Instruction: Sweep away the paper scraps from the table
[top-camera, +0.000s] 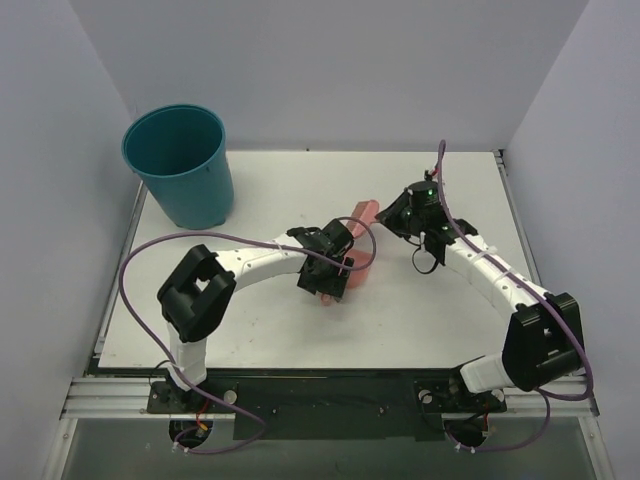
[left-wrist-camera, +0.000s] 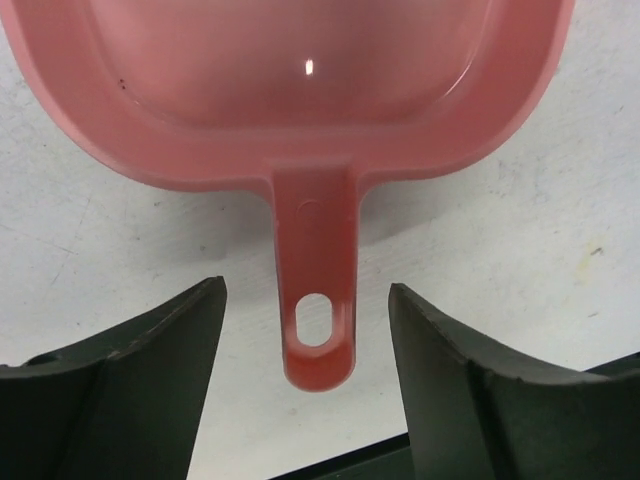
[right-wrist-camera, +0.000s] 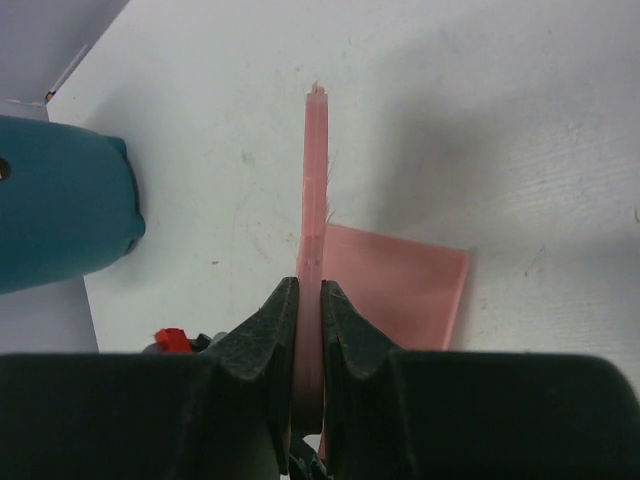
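No paper scraps show in any view. The pink dustpan (top-camera: 360, 268) lies mid-table (top-camera: 430, 315), and its pan (left-wrist-camera: 300, 70) looks empty in the left wrist view. My left gripper (top-camera: 333, 262) is open, and its fingers (left-wrist-camera: 160, 350) stand either side of the dustpan handle (left-wrist-camera: 318, 260) without touching it. My right gripper (top-camera: 395, 217) is shut on the pink brush (top-camera: 366, 209). In the right wrist view the brush (right-wrist-camera: 316, 170) is edge-on between the jaws and points toward the far table, with the dustpan (right-wrist-camera: 400, 290) below and to its right.
A teal bucket (top-camera: 182, 163) stands at the table's far left corner and also shows in the right wrist view (right-wrist-camera: 60, 205). Pale grey-lilac walls enclose the table on three sides. Both arms meet around the table's middle.
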